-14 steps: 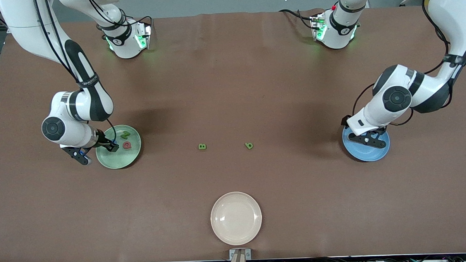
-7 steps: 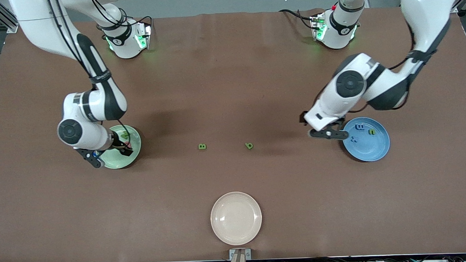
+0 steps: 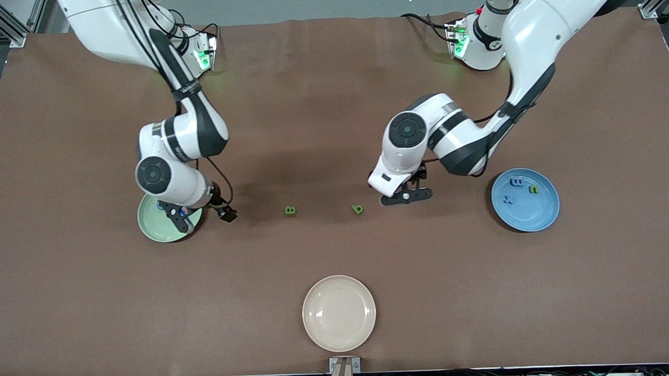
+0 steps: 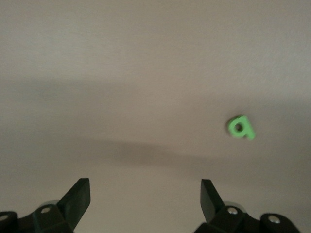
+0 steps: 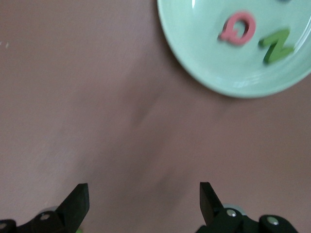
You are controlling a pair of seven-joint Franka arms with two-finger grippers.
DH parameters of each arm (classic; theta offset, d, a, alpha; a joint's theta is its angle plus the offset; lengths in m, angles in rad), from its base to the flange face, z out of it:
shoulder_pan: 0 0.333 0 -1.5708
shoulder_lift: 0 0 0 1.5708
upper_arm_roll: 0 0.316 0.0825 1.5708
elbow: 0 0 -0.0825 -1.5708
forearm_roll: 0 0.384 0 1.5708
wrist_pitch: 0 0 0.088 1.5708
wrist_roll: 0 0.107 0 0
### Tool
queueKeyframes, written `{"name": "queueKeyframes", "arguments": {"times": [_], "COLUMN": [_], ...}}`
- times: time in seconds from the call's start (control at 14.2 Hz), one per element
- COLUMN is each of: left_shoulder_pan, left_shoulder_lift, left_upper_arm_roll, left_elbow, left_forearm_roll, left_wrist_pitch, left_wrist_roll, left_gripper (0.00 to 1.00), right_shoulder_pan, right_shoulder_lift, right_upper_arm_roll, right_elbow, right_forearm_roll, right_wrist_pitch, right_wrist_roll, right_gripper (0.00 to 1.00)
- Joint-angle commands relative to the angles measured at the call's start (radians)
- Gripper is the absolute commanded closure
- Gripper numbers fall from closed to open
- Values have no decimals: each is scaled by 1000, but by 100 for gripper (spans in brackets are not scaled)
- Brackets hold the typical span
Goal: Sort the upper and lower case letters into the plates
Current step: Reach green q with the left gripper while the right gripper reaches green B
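**A:** What's changed just now?

**B:** Both arms have left their plates and swung in toward the middle of the bench. The right gripper point(image 3: 202, 213) was over the green plate point(image 3: 152, 225) a second ago; now it hangs over the plate's inner edge, jaws spread wide and holding nothing. The left gripper point(image 3: 406, 196) was over the blue plate point(image 3: 527, 214) and has come across to just beside the b point(image 3: 357, 209), jaws also wide and empty.

**A:** So the last drops are done?

**B:** Looks so. The right wrist view shows the Q point(image 5: 238, 28) and N point(image 5: 276, 44) lying in the green plate. The blue plate holds the m point(image 3: 517, 181), n point(image 3: 533, 189) and x point(image 3: 509, 199).

**A:** What's left?

**B:** Two letters lie on the bare bench between the plates: the B point(image 3: 290, 210) and the b. I'd judge each arm is heading for the one nearer to it. The white plate point(image 3: 339, 313) takes no part.
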Motion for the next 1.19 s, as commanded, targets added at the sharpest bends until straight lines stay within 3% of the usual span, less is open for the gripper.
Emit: {"name": "queueKeyframes", "arguments": {"times": [0.0,0.21,0.35,0.49,0.98,1.12], "left_shoulder_pan": [-140,-251,-282,-303,-334,-342], "left_shoulder_lift": [97,174,194,206,240,245], "left_upper_arm_roll": [111,213,250,276,280,280], "left_elbow": [171,294,309,312,303,295], "left_forearm_roll": [-44,-63,-65,-66,-63,-69], "left_wrist_pitch": [-10,5,97,130,182,179], "left_wrist_roll": [-95,-229,-296,-437,-510,-516], "left_gripper": [0,0,0,0,1,14], "right_shoulder_pan": [74,105,143,155,172,177], "right_shoulder_lift": [-7,43,109,157,255,261], "right_upper_arm_roll": [-11,-9,-11,-9,-11,-9], "right_elbow": [-8,-5,6,53,223,225], "right_forearm_roll": [16,6,12,11,9,9], "right_wrist_pitch": [26,60,186,194,108,115], "right_wrist_roll": [197,320,403,452,563,564], "right_gripper": [0,0,0,0,0,1]}}
